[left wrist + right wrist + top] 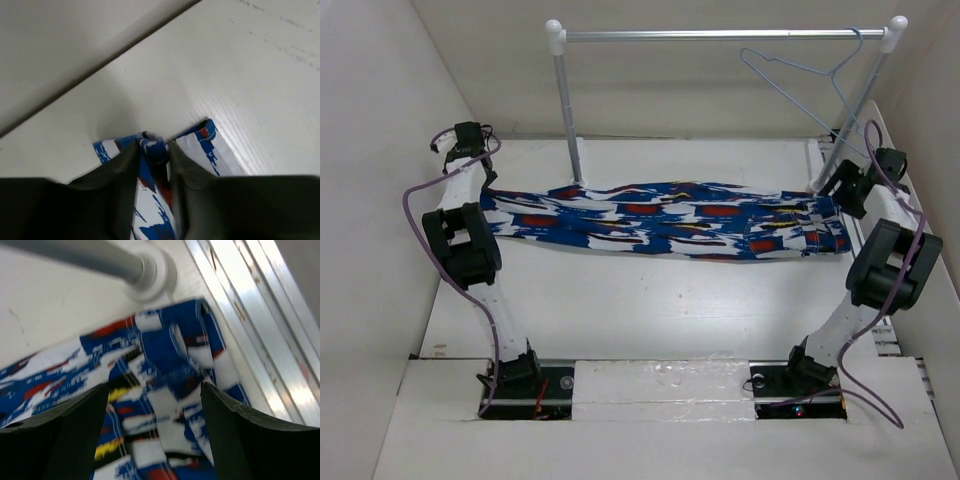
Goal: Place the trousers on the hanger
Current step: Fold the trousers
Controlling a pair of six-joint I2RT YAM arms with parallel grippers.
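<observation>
Overhead view of a white bench (650,300) with two robot arms bolted at its near edge and a garment stretched between them.

At the far left, the left pincer (154,145) is a little above the bench surface at one end of the trousers (660,222). Its wrist view shows the two dark fingers (125,170) close together, opening over a bunched ridge of the printed cloth, with the cloth's corners spreading flat on either side.

The trousers lie flat across the middle of the bench in a long band from the left arm to the right arm. The print is blue, white, red and black with small yellow touches.

Behind them a silver rail (720,35) runs across on white-capped posts. The light-blue wire hanger (830,76) hangs by its hook near the rail's right end, tilted, above and behind the trousers and apart from them.

At the right, the right pincer (155,387) is released. Its fingers stand wide apart just over the other end of the trousers, holding nothing. That end lies beside the round foot of the rail's right post (150,270) and next to a metal strip (260,315) along the bench's right edge. The cloth is blurred in this wrist view.
</observation>
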